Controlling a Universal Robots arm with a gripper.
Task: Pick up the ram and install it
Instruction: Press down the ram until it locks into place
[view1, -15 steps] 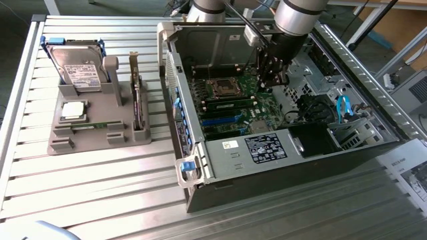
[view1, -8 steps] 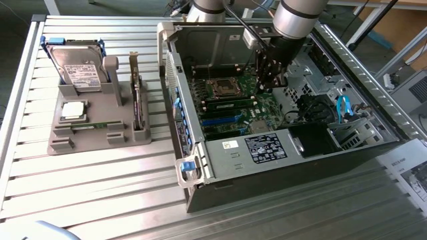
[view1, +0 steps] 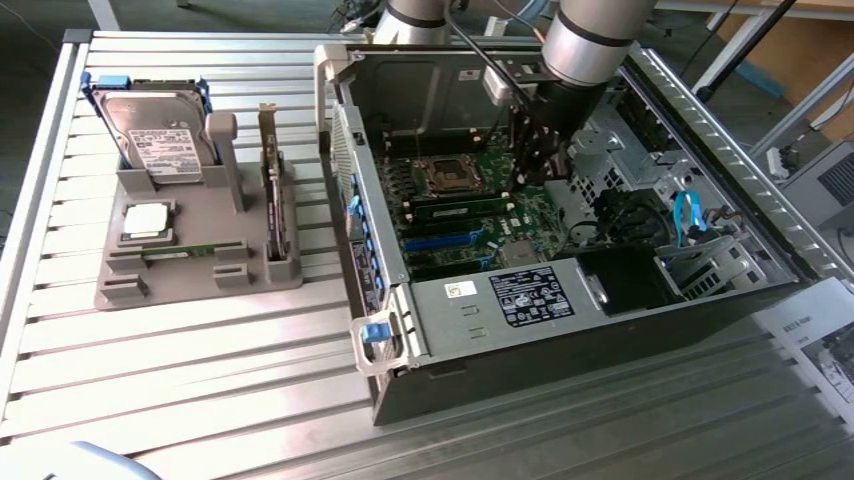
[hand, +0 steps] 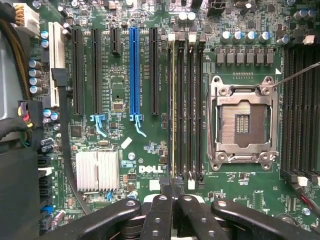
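On the exterior view's left, a grey holder sits on the table with a hard drive, a silver processor chip and a dark expansion card in it. A thin greenish strip lies low in the holder. It may be another stick or part of the holder.

In the middle stands the open computer case, and the arm reaches down into it from the exterior view's right.

In the wrist view, above the motherboard, the ram appears to stand edge-on in the memory slot just beside the long dark slot next to the blue one. It shows as a pale line along the slot's length. The claw is closed, fingertips together, gripping nothing, and hangs over the near end of that stick. The empty processor socket lies just beyond the bank of memory slots.

The step in hand looks like the seating press rather than the pick-up. Seating a stick calls for a push straight down along the slot, not across it, until the latches at both ends catch.

The claw's own bulk hides the near latch, and the far latch is too small to read. Whether the fingertips touch the stick cannot be told either. In the exterior view the arm is to the right of the slots.
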